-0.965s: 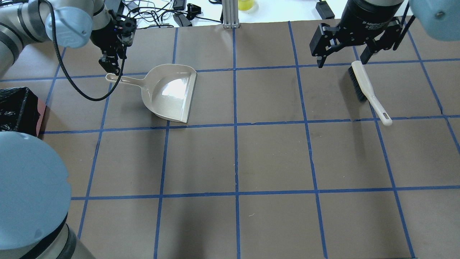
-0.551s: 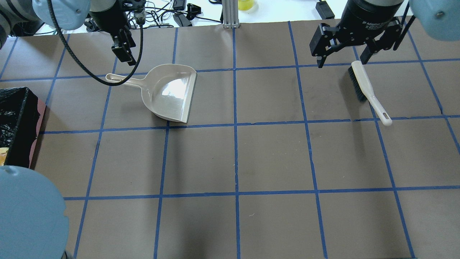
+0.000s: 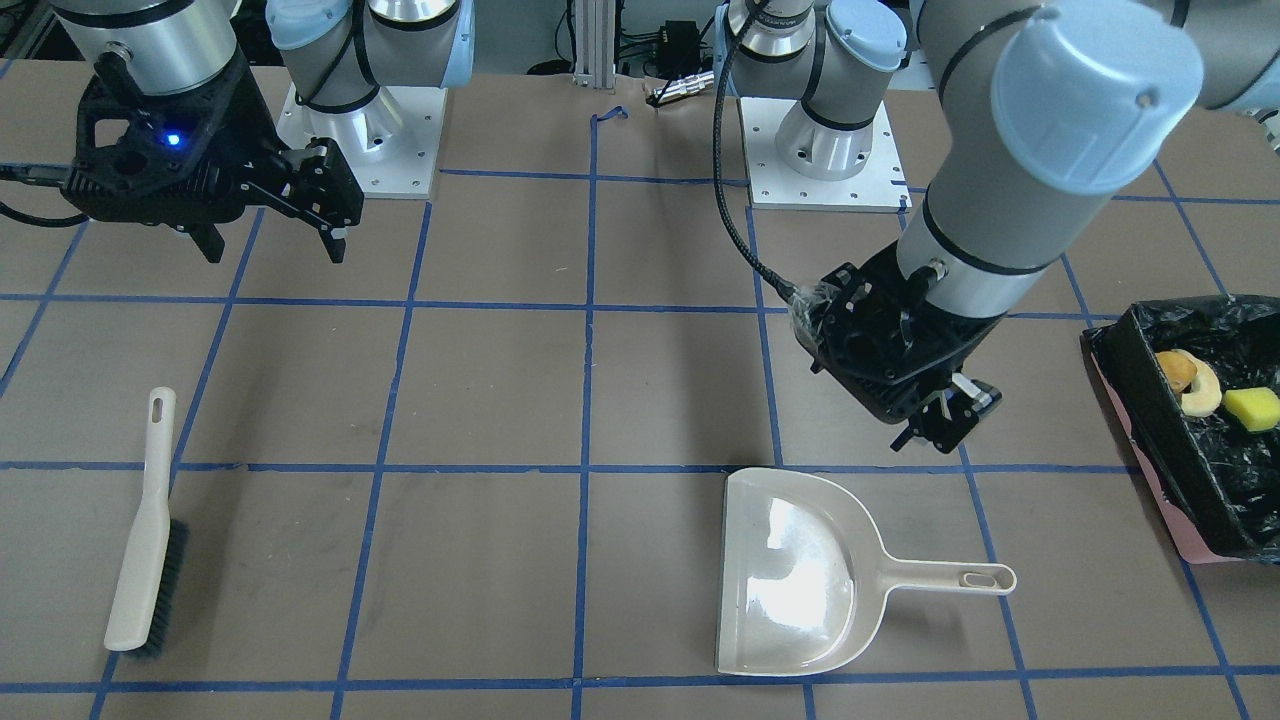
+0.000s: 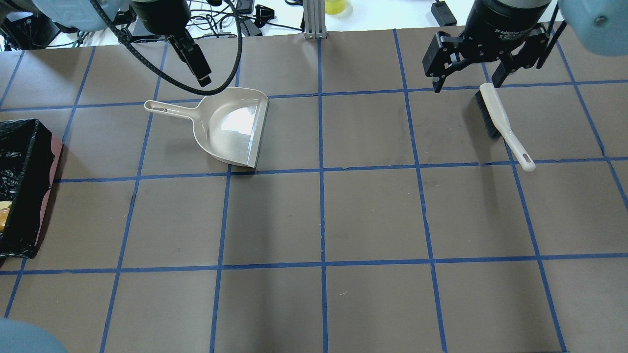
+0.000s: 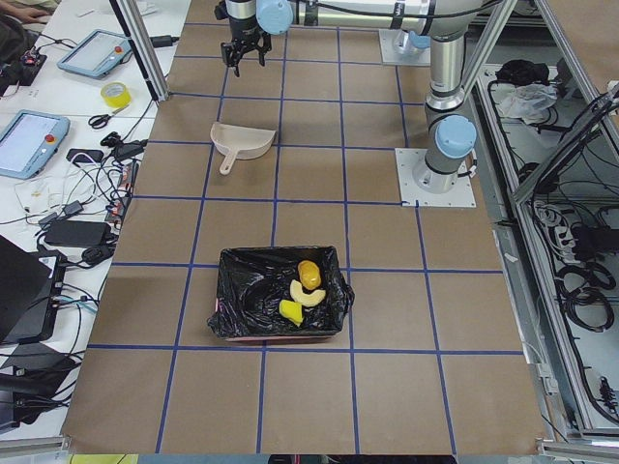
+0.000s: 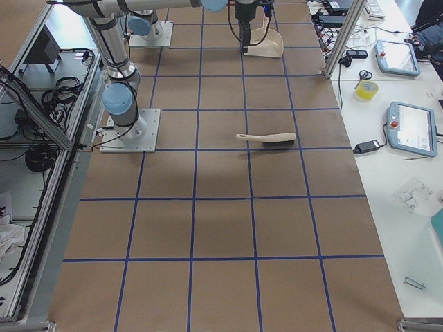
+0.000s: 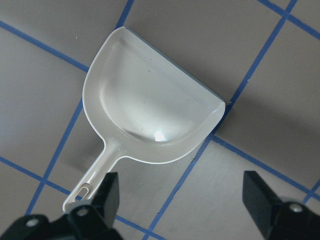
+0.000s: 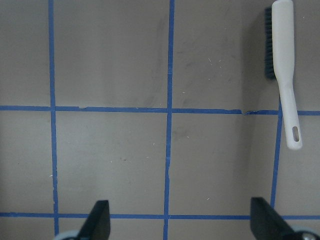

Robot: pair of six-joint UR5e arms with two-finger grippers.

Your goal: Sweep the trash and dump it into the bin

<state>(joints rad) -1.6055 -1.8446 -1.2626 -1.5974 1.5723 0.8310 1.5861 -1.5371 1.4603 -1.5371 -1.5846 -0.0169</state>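
Observation:
The trash lies inside the bin (image 3: 1160, 470): a golden-brown lump (image 3: 1172, 368), a pale crescent (image 3: 1203, 390) and a yellow sponge (image 3: 1252, 408). They also show in the exterior left view, lump (image 5: 309, 274), crescent (image 5: 308, 296), sponge (image 5: 290, 310). The pink bin with its black bag sits at the table's left edge (image 4: 24, 162). My left gripper (image 4: 198, 68) is open and empty, raised above the beige dustpan (image 4: 230, 127), whose handle points toward the bin. My right gripper (image 4: 466, 83) is open and empty, above the brush (image 4: 500, 120).
The dustpan (image 7: 150, 115) lies flat and empty under the left wrist camera. The brush (image 8: 282, 55) lies flat, bristles to one side. Blue tape lines grid the brown table. Cables and devices lie beyond the far edge (image 4: 235, 19).
My left gripper has risen higher above the dustpan handle and moved right, over the pan. The left arm's elbow has swung out of view, uncovering the bin. The right arm has not moved.

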